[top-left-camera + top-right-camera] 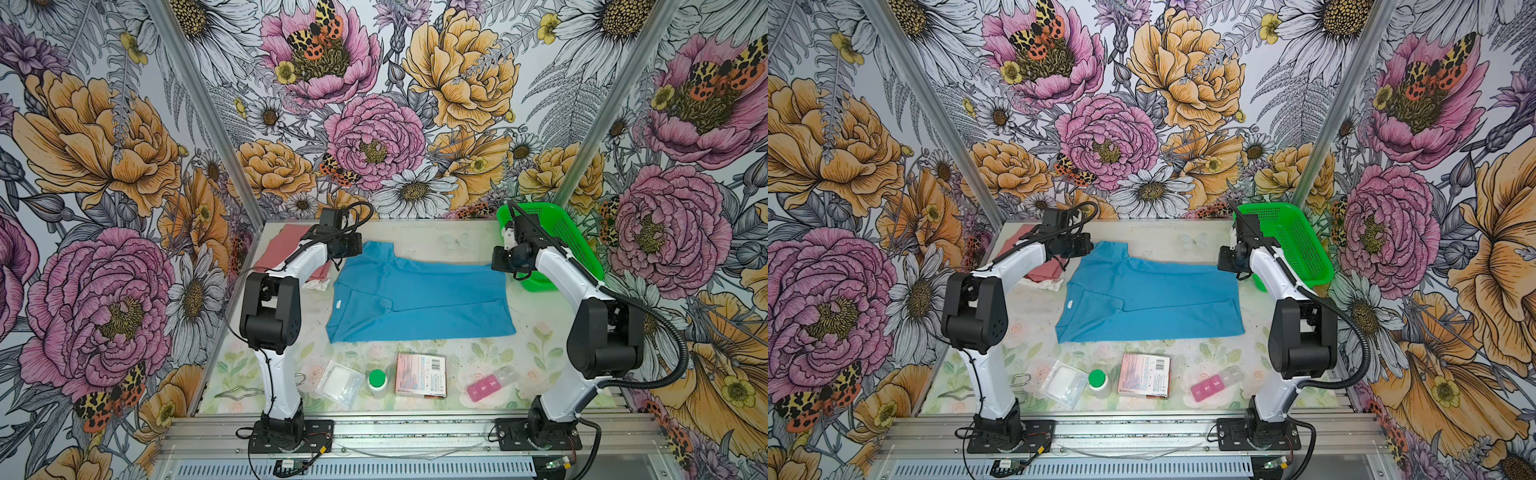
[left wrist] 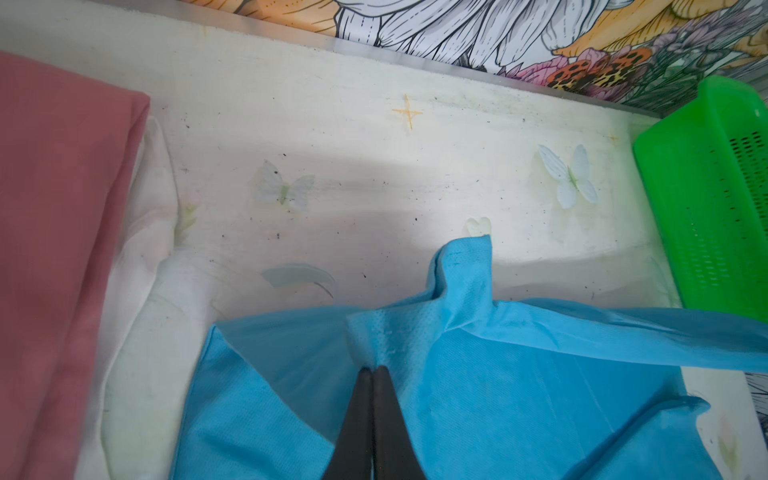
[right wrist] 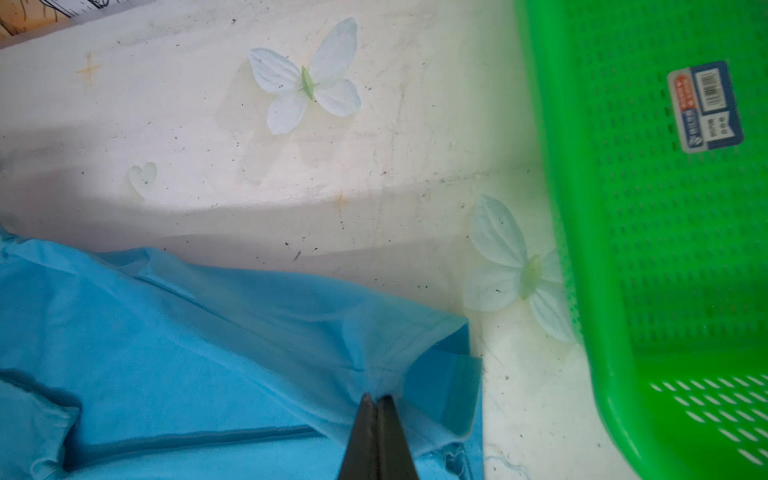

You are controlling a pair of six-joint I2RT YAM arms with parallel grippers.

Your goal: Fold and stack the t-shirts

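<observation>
Three garments counted. One blue t-shirt [image 1: 419,299] lies spread in the middle of the table [image 1: 415,232]. One salmon-pink t-shirt [image 1: 282,243] sits folded at the far left corner, partly behind the left arm. White fabric [image 2: 141,332] lies beneath it, mostly covered, and its kind cannot be told. Two grippers: the left gripper [image 2: 372,370] and right gripper [image 3: 377,398] each have their fingers pressed together, pinching the blue t-shirt's far edge, where the cloth puckers. In both top views the wrists hide the fingertips. One green basket [image 1: 569,245] stands at the far right. Along the near edge are one clear pouch [image 1: 340,382], one green-capped bottle [image 1: 377,380], one pink box [image 1: 422,374] and one pink pill case [image 1: 482,390].
</observation>
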